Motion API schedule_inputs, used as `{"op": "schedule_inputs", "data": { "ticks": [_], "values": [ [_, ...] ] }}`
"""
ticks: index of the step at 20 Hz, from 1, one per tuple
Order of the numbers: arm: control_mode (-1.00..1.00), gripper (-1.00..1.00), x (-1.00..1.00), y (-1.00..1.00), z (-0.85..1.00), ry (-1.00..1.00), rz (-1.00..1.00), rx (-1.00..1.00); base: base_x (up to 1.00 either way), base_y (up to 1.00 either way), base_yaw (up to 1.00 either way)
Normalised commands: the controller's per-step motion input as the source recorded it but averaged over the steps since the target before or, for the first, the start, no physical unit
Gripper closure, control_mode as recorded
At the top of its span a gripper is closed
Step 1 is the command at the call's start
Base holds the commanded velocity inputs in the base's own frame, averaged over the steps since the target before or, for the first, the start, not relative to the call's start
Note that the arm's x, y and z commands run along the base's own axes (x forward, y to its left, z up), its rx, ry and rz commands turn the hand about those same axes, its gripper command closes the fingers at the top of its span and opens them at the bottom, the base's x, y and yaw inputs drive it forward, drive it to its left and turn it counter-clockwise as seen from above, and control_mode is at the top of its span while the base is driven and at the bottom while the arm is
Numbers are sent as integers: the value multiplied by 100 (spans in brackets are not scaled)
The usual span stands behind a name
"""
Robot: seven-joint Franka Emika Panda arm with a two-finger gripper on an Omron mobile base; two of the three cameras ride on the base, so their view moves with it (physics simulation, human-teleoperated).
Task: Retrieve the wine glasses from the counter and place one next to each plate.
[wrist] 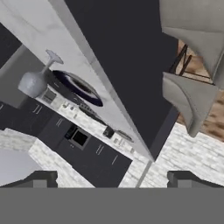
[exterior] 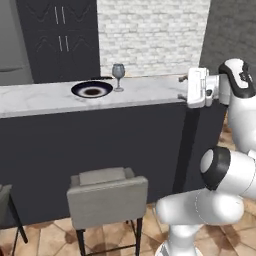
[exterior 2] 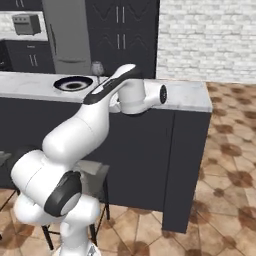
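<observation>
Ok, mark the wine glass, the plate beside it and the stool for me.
wine glass [exterior: 118,71], left base view, on the bowl.
plate [exterior: 92,90], left base view, on its dark middle.
stool [exterior: 107,198], left base view, on the grey backrest.

One wine glass [exterior: 118,75], two plates [exterior: 92,90]

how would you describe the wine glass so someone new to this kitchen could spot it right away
Find the long white marble counter over dark cabinets. On it lies a shallow round plate with a dark rim. Just beside the plate, on its right in the left base view, stands the small greyish-purple stemmed wine glass, upright: the one tall, see-through thing there.
</observation>
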Motion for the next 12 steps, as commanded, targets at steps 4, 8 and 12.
{"op": "schedule_inputs", "data": {
  "ticks": [4,8,12],
  "values": [
    [100,-100,0,0,0,0,0,0,-94,-100,0],
    [100,-100,0,0,0,0,0,0,-59,-100,0],
    [100,-100,0,0,0,0,0,0,-20,-100,0]
  ]
}}
